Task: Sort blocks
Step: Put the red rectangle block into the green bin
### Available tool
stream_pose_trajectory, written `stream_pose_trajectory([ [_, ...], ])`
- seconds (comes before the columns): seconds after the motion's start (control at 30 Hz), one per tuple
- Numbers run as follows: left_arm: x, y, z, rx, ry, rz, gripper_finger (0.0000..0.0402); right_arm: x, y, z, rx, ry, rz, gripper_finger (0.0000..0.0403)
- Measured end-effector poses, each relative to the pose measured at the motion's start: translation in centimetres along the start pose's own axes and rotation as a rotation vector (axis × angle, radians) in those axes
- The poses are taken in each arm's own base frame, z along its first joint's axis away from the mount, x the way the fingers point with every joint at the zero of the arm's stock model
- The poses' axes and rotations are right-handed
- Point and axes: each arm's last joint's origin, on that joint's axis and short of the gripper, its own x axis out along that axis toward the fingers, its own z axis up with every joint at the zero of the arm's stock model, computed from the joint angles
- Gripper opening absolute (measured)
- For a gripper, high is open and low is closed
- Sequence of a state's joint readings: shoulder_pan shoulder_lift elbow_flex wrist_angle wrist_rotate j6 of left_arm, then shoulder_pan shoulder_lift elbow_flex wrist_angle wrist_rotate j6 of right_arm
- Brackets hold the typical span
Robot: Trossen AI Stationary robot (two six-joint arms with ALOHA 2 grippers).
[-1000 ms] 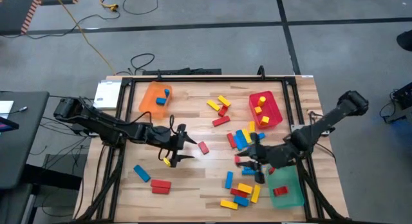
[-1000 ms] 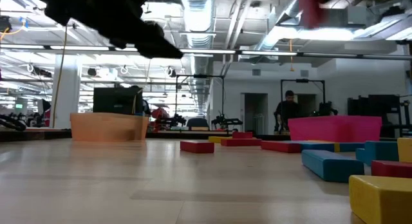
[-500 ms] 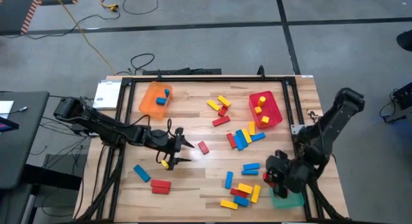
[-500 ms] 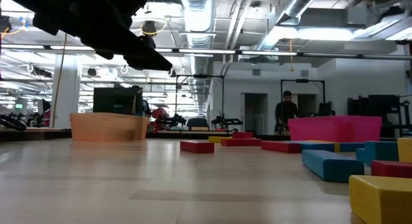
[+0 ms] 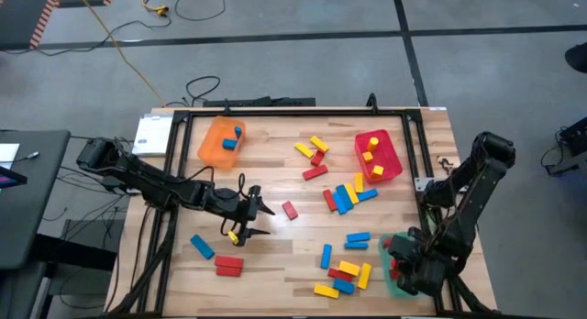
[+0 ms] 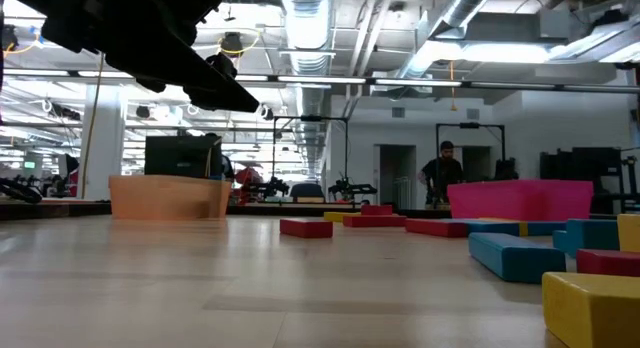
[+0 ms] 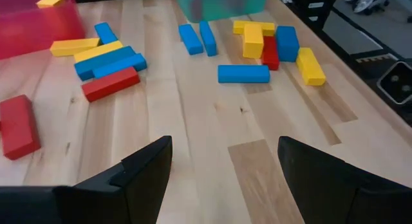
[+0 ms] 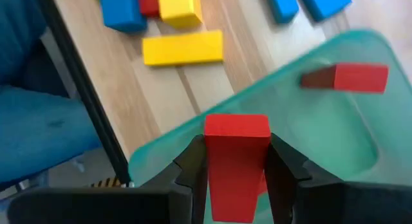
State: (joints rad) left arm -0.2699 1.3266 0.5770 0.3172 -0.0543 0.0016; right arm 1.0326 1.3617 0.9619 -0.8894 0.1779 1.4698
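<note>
Right wrist view alone shows right gripper [image 8: 235, 161] clamping a solid red block [image 8: 236, 161], oblong, over green tray [image 8: 335, 127]; left gripper [image 5: 259, 219] open.

One camera looked straight down on the whole bench [image 5: 275, 172]; another sat at bench height, facing the room. Wrist cameras looked close over the same blocks [image 7: 243, 73].

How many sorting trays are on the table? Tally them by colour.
Orange tray: 1
Red tray: 1
Green tray: 1
Total: 3
</note>
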Motion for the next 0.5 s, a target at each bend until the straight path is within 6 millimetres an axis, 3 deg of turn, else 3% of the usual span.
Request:
stream_pose_trajectory([
  [0.27, -0.1, -0.4, -1.1, -0.038, 0.119, -0.037, 0.0279, 1.3, 0.0, -0.4, 0.0, 0.075, -0.075, 0.0125],
  [0.5, -0.4, -1.5, -2.5, -0.078, 0.268, -0.087, 0.0279, 2.0, 0.0, -0.7, 0.017, 0.115, -0.125, 0.0156],
])
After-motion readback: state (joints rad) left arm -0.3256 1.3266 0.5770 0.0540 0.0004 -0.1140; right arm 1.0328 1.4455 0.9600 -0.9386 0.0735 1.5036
